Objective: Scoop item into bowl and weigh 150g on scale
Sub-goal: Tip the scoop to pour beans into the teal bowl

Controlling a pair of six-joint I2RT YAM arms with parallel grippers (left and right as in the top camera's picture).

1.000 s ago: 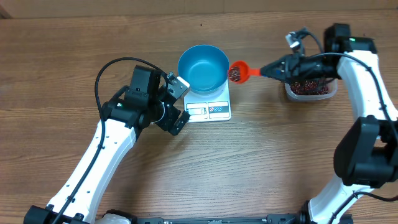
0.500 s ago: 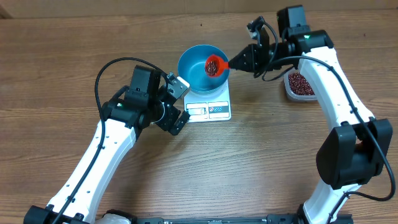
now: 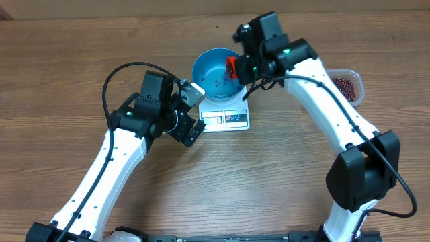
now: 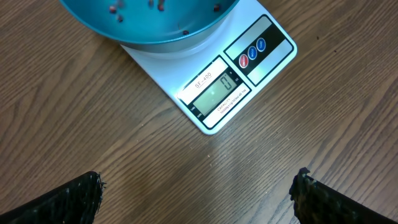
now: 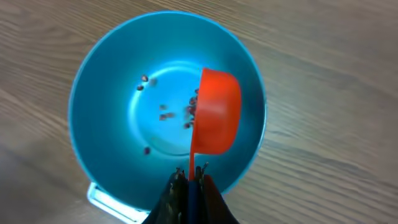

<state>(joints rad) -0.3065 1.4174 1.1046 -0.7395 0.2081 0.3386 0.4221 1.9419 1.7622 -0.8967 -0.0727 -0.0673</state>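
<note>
Right wrist view: my right gripper (image 5: 189, 180) is clamped on the handle of the orange scoop (image 5: 216, 112), which is tipped on its side over the blue bowl (image 5: 93, 93); only a scattering of beans (image 5: 163, 115) lies on the bottom. The bowl sits on the scale (image 3: 226, 119); its display (image 4: 214, 94) seems to show a single digit, so I judge the weighing barely begun, with many scoops left. The tub (image 3: 356, 79) at the right holds plenty more beans. My left gripper (image 4: 196, 199) hangs near the scale's front, jaws wide apart, holding nothing. The table (image 3: 67, 54) is wood-grain brown; no room shows beyond it.
</note>
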